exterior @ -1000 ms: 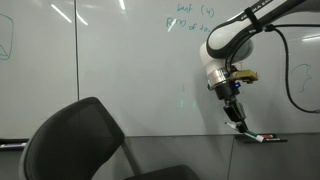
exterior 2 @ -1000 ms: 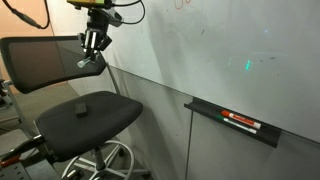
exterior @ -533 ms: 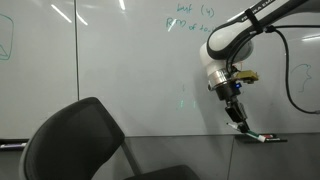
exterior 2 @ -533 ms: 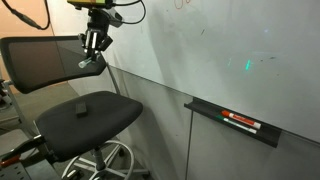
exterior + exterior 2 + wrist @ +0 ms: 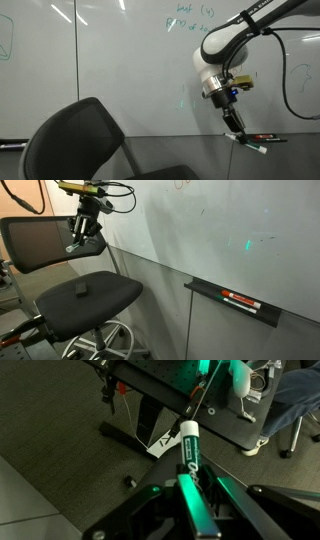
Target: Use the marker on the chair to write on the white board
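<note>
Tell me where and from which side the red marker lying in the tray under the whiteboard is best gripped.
Probably mid-barrel, from above and slightly out in front. The red marker lies flat, lengthwise along the tray, so jaws closing across its narrow width should fit, and the whiteboard behind blocks a rear approach. The gripper is shut on a green marker.

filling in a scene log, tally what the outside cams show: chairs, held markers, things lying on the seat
chair: 1
marker in the jaws: 1
black object on the seat: 1
total: 3
</note>
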Controlling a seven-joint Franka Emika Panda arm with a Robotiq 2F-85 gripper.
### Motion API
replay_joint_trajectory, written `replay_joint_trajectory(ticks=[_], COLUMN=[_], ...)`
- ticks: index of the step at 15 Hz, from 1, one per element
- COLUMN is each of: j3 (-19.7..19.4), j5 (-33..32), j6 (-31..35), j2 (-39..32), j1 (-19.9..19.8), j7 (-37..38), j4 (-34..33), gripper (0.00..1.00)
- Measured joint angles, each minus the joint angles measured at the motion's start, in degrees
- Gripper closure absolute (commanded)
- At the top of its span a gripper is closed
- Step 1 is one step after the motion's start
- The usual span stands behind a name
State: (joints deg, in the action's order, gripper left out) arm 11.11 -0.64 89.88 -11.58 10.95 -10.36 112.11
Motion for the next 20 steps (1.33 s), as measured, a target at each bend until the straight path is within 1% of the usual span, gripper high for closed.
replay_joint_trajectory(ticks=[6, 10, 12, 15, 20], j3=[3.85, 5.27, 5.62, 5.65, 4.89], j5=[-1.73, -5.01, -6.64, -10.97, -18.52], j6=[3.97, 4.89, 5.25, 6.42, 9.05], j2=[-6.35, -11.93, -14.63, -18.64, -25.98], j1=[4.28, 7.29, 8.6, 10.26, 11.54], j7=[-1.12, -1.5, -2.2, -3.2, -3.76], j4=[-1.16, -4.47, -6.58, -9.6, -14.1], gripper=[0.92, 0.92, 0.92, 0.92, 0.92])
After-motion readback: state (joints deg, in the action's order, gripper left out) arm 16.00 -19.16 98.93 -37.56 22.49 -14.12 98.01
